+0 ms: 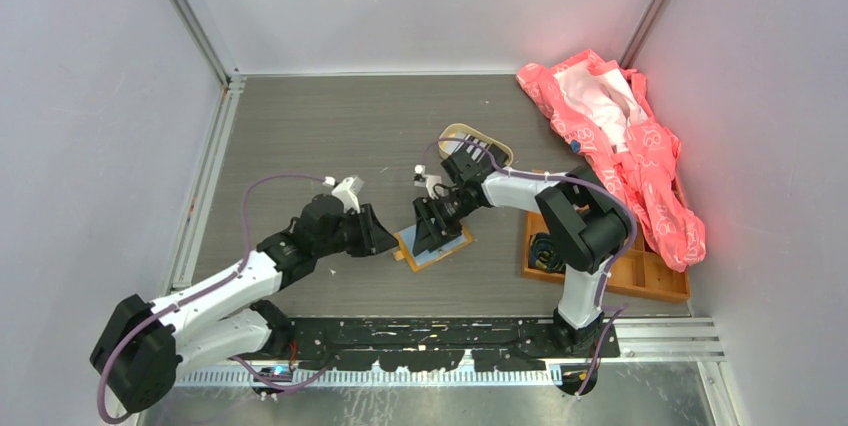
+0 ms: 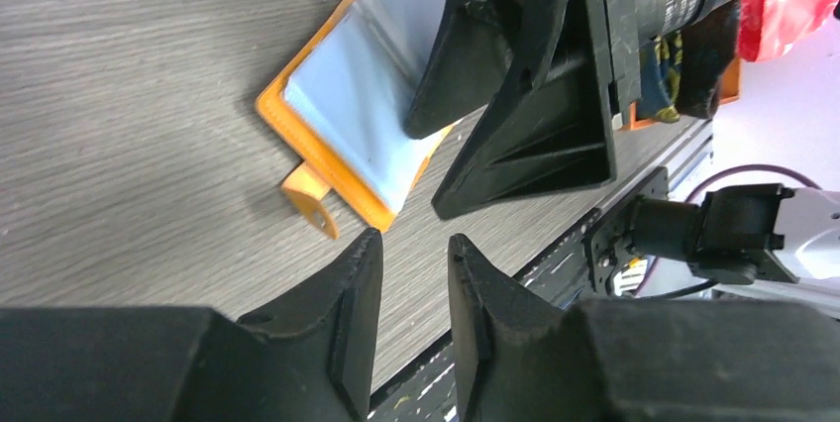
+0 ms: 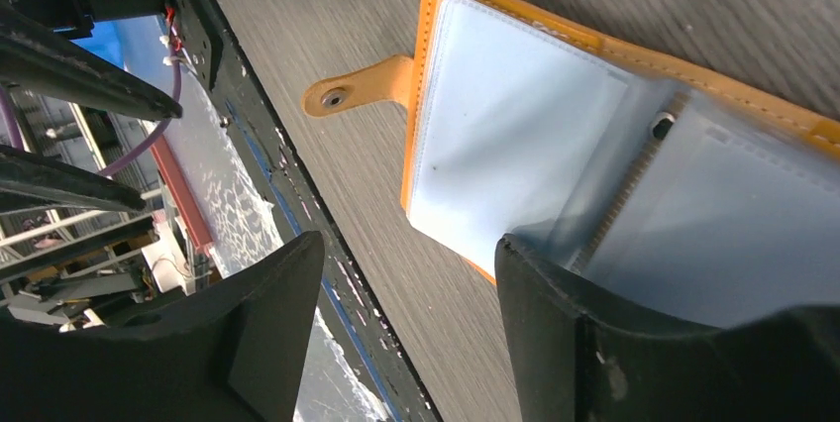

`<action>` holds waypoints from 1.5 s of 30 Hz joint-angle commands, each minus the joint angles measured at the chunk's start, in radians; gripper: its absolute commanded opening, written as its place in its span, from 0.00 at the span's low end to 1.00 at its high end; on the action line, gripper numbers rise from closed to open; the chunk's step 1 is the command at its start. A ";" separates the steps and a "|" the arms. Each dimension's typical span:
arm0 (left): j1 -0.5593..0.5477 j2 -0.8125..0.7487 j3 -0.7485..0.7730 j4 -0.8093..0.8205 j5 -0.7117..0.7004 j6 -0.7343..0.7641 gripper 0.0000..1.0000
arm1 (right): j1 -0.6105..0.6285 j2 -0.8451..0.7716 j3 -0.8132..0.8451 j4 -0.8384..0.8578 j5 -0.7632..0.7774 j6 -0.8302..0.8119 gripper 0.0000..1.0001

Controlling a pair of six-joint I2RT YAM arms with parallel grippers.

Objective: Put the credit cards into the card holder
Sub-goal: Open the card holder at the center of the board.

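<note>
Lying open and flat on the grey table (image 1: 330,136), the card holder (image 1: 437,246) sits at the middle of the work area, between the two arms and close to the black rail (image 1: 450,331) at the near edge. Its orange cover faces down and its clear, pale blue sleeves (image 3: 505,135) face up. The orange snap tab (image 3: 347,97) sticks out from the side nearer the left arm and is bent up off the table.

Right gripper (image 3: 406,249): jaws wide apart, nothing clamped between them. It is angled down over the card holder. One finger (image 3: 614,343) stands on the sleeve area, where a clear leaf looks partly raised beside it; whether it actually presses on the plastic cannot be told. The other finger (image 3: 258,333) is off the holder's edge, above bare table.

Left gripper (image 2: 414,263): jaws parted by a narrow gap, nothing between them. It is low over the table just beside the tab side of the holder, with its tips pointing toward the holder but apart from it.

Other items: an oval beige tin (image 1: 478,138) lies behind the right gripper. An orange wooden tray (image 1: 640,276) sits at the right by the right arm's base, and a pink printed cloth (image 1: 620,146) lies along the right wall, overlapping the tray's far end.
</note>
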 commanded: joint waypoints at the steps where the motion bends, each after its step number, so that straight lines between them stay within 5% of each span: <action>1: 0.003 0.056 0.000 0.199 0.031 -0.071 0.29 | -0.002 -0.031 0.053 -0.050 -0.042 -0.070 0.70; 10: 0.004 0.307 0.027 0.454 0.057 -0.149 0.14 | -0.060 -0.056 0.071 -0.107 -0.047 -0.132 0.66; 19: 0.002 0.559 0.107 0.486 0.072 -0.135 0.12 | -0.074 -0.073 0.120 -0.199 0.107 -0.209 0.35; 28: 0.003 0.671 0.082 0.464 0.010 -0.098 0.12 | -0.079 -0.108 0.142 -0.263 0.468 -0.307 0.43; 36: 0.003 0.679 0.084 0.459 0.021 -0.093 0.12 | -0.051 -0.036 0.163 -0.295 0.412 -0.304 0.45; 45: 0.002 0.690 0.080 0.470 0.035 -0.092 0.12 | -0.037 -0.059 0.161 -0.287 0.311 -0.300 0.22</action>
